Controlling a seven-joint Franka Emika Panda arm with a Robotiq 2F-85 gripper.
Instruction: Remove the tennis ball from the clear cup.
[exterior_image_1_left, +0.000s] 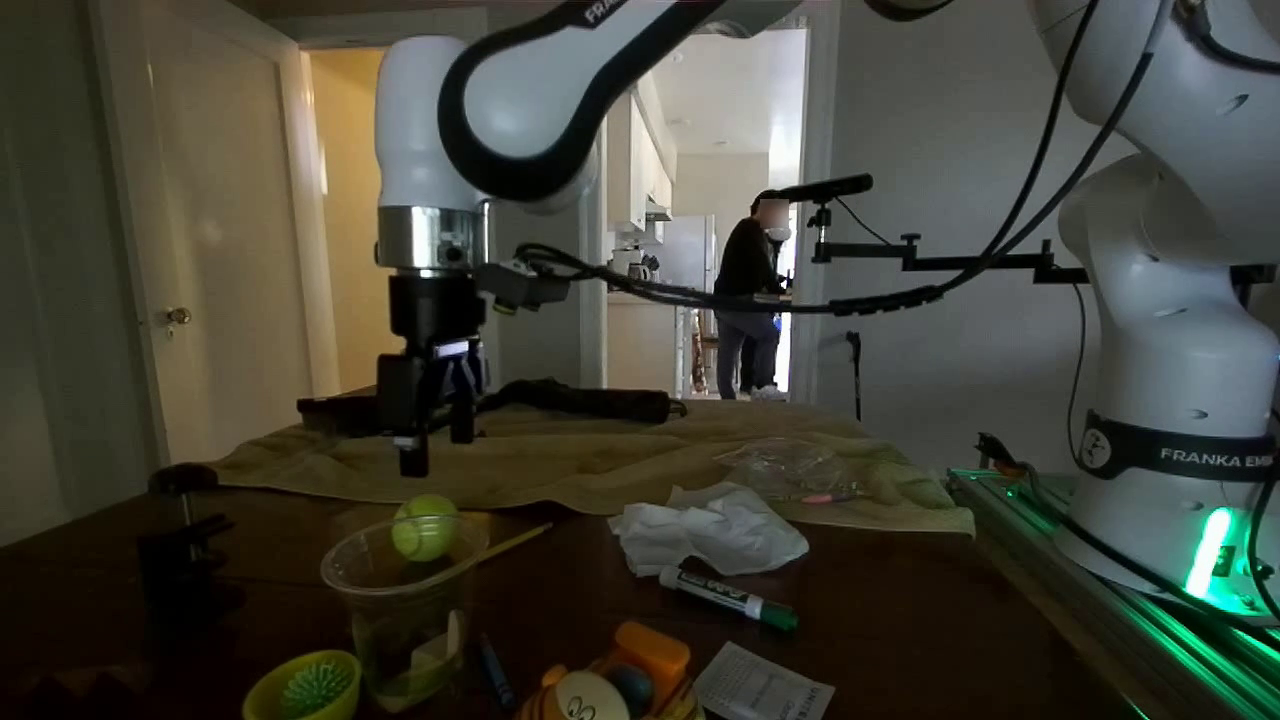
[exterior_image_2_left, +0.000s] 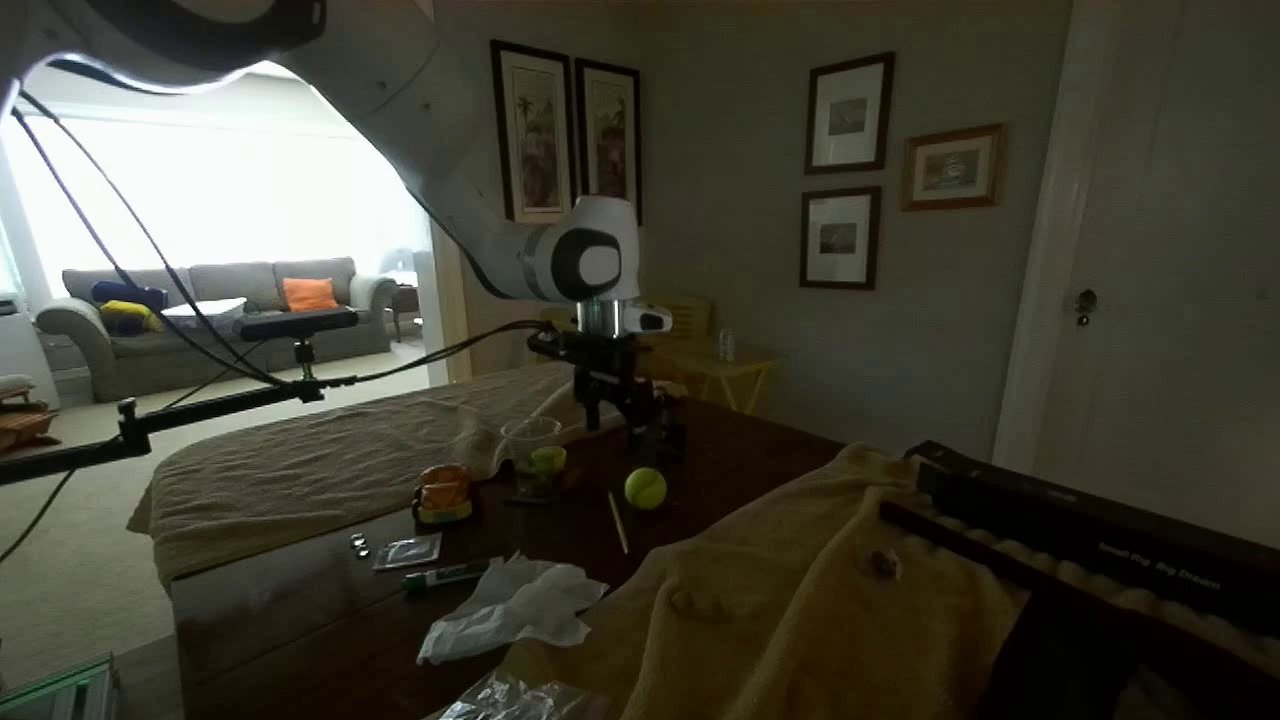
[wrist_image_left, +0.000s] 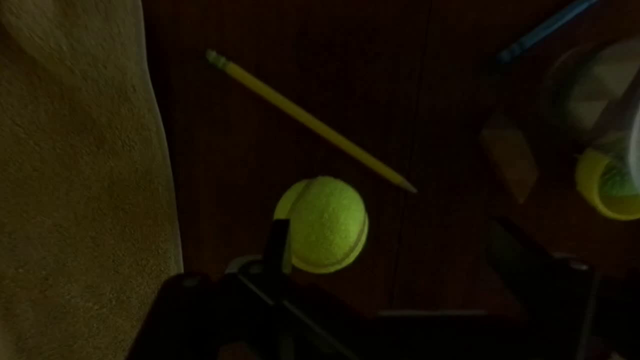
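Observation:
The tennis ball (exterior_image_1_left: 425, 530) lies on the dark table outside the clear cup (exterior_image_1_left: 405, 625); in an exterior view it shows partly through the cup's rim. Ball (exterior_image_2_left: 645, 488) and cup (exterior_image_2_left: 530, 432) stand apart in an exterior view. In the wrist view the ball (wrist_image_left: 327, 225) is beside the left finger, which overlaps its edge. The cup's edge (wrist_image_left: 635, 145) just shows at the right border. My gripper (exterior_image_1_left: 438, 450) hangs above the table, higher than the ball. Its fingers (wrist_image_left: 390, 227) are wide apart with nothing between them.
A pencil (wrist_image_left: 310, 122) lies beside the ball. A small yellow-green cup (exterior_image_1_left: 335, 690), an orange toy (exterior_image_1_left: 620, 675), a green marker (exterior_image_1_left: 730, 598) and white tissue (exterior_image_1_left: 710, 530) lie around. A tan towel (wrist_image_left: 85, 200) covers part of the table. A black clamp (exterior_image_1_left: 185, 530) stands at an edge.

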